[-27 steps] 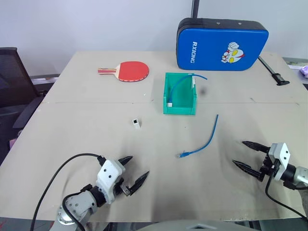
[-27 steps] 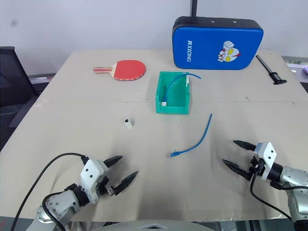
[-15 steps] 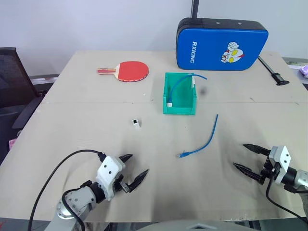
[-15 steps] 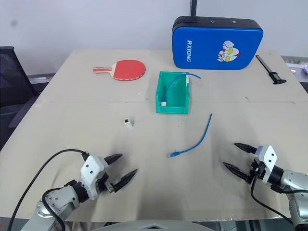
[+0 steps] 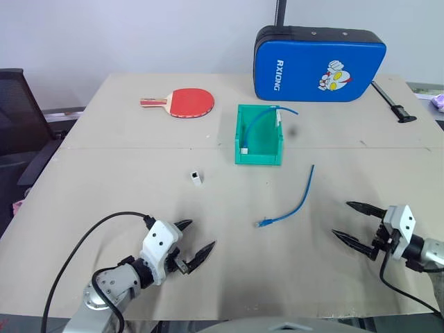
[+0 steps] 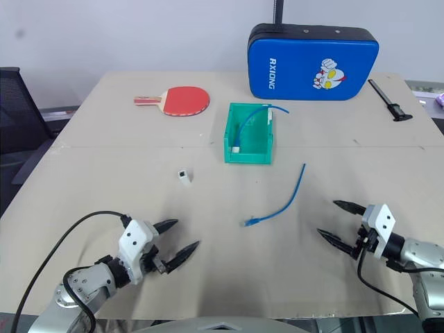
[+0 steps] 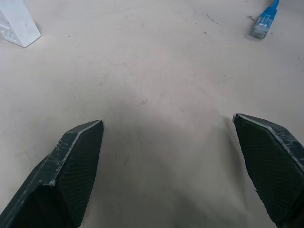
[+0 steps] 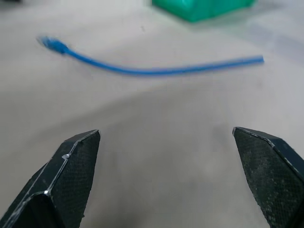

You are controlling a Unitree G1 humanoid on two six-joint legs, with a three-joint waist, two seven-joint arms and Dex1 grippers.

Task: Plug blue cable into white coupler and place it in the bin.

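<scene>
While both grippers gape empty, thin curved blue cable (image 5: 292, 203) (clear plug), boxy white coupler (image 5: 198, 177), tall-walled green bin (image 5: 259, 153).

- table (image 5: 104, 180): plain beige
- bin (image 5: 259, 154): green, a light-blue cable with white block inside
- blue cable (image 5: 297, 201): light blue
- white coupler (image 5: 198, 177): white, dark socket
- paddle (image 5: 182, 103): red face, wood-and-red handle
- far pad (image 5: 319, 64): blue, black edging, white lettering, cartoon figure
- gripper fingers (image 7: 76, 166): black, cross-hatched

Both arms are showing white wrist housings, the left gripper (image 5: 195, 239) and right gripper (image 5: 352, 220) bearing black pointed fingers (image 7: 76, 164) and trailing black cables (image 5: 76, 253).
</scene>
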